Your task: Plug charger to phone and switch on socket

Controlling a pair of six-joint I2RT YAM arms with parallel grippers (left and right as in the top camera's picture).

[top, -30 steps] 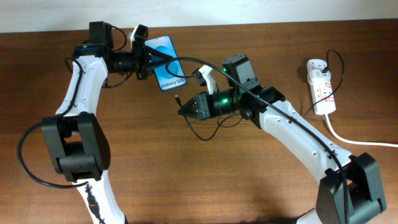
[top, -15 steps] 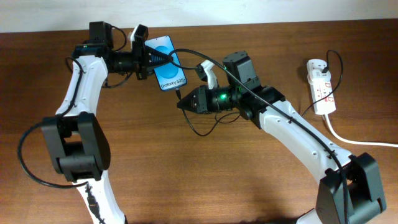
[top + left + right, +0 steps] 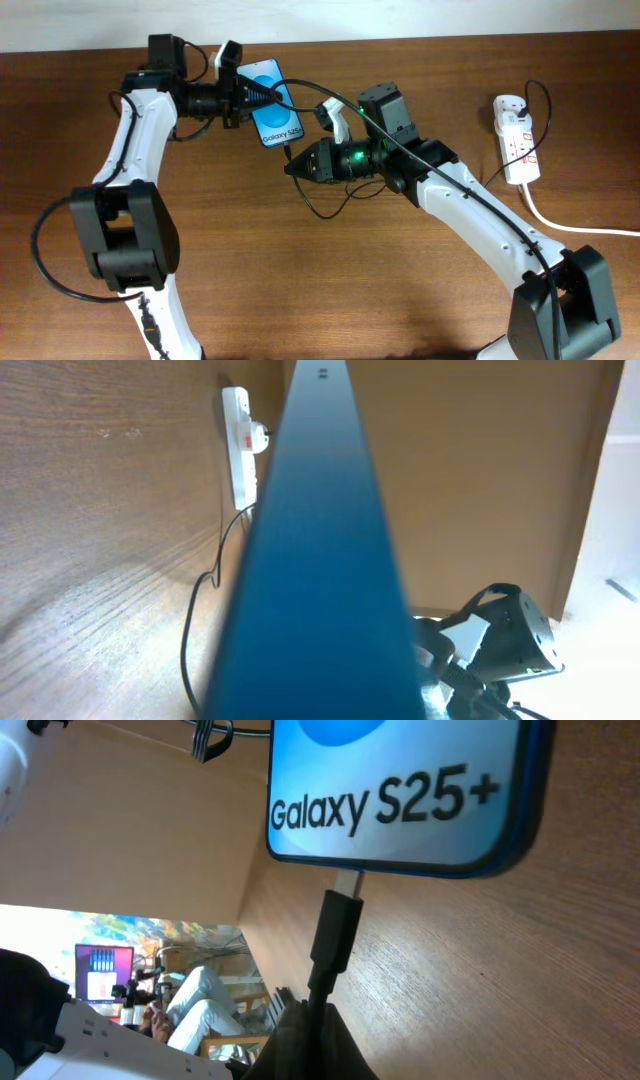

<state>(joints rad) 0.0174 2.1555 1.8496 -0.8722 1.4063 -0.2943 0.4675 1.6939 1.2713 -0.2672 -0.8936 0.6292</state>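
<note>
The right gripper (image 3: 291, 168) has its jaws clamped on the small black plug of the charger (image 3: 335, 935), whose metal tip meets the bottom edge of the phone (image 3: 400, 790), though I cannot tell whether it has entered the port. Just left of centre, the left gripper (image 3: 238, 95) is closed on the phone's edge and braces it. The plugging step looks to be in hand, and next comes a straight, gentle push along the plug's line, with the socket (image 3: 517, 140) lying well apart at the right, yet to be switched.
</note>
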